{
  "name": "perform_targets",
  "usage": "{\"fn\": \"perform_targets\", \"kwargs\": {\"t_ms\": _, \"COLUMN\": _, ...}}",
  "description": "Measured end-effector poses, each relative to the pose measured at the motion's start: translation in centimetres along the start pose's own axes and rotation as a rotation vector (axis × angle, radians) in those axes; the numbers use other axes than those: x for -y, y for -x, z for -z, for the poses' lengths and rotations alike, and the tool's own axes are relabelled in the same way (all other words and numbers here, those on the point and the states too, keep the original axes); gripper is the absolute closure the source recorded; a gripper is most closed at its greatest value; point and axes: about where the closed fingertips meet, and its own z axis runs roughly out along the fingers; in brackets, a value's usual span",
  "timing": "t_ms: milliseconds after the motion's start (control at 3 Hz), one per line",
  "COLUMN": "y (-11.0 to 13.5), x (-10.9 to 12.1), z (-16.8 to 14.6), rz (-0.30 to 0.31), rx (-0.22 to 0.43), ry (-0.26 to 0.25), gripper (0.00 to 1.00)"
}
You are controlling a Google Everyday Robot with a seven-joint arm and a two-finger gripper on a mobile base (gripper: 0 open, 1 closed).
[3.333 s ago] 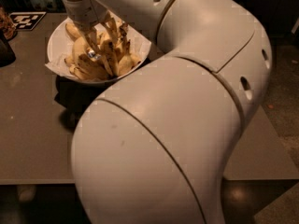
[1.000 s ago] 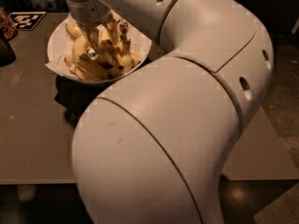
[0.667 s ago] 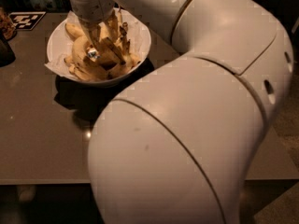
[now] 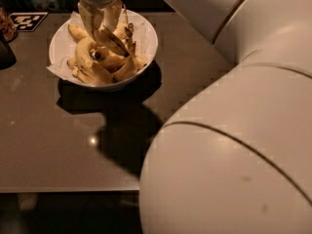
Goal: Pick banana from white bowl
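The white bowl (image 4: 146,38) stands at the back left of the brown table, with crinkled white paper (image 4: 57,68) showing at its rim. It holds several yellow bananas (image 4: 90,52), some with dark tips. My gripper (image 4: 100,18) hangs straight down from the top edge over the bowl's middle, its lower end among the upper bananas. Whether it holds a banana does not show. The wrist above it is cut off by the frame.
My arm's big pale shell (image 4: 234,155) fills the right and lower right. A black-and-white marker tag (image 4: 27,19) lies at the back left, a dark object (image 4: 5,52) at the left edge. The table's front edge (image 4: 68,189) runs along the bottom.
The arm's large shell has swung right, uncovering more of the table. The gripper sits a little higher in the bowl than before. The bowl has not moved.
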Motion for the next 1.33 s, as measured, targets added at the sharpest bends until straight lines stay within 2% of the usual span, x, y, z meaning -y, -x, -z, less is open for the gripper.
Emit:
{"fn": "perform_targets", "kwargs": {"t_ms": 333, "y": -0.2, "x": -0.4, "z": 1.0, "rz": 0.055, "rx": 0.023, "ry": 0.059, "gripper": 1.00}}
{"fn": "perform_targets", "kwargs": {"t_ms": 667, "y": -0.8, "x": -1.1, "z": 0.9, "rz": 0.159, "rx": 0.021, "ry": 0.142, "gripper": 1.00}}
{"fn": "perform_targets", "kwargs": {"t_ms": 1000, "y": -0.2, "x": -1.4, "z": 1.0, "rz": 0.230, "rx": 0.036, "ry": 0.139, "gripper": 1.00}}
{"fn": "perform_targets", "kwargs": {"t_ms": 1333, "y": -1.4, "x": -1.8, "z": 1.6, "rz": 0.173, "rx": 0.022, "ry": 0.143, "gripper": 1.00}}
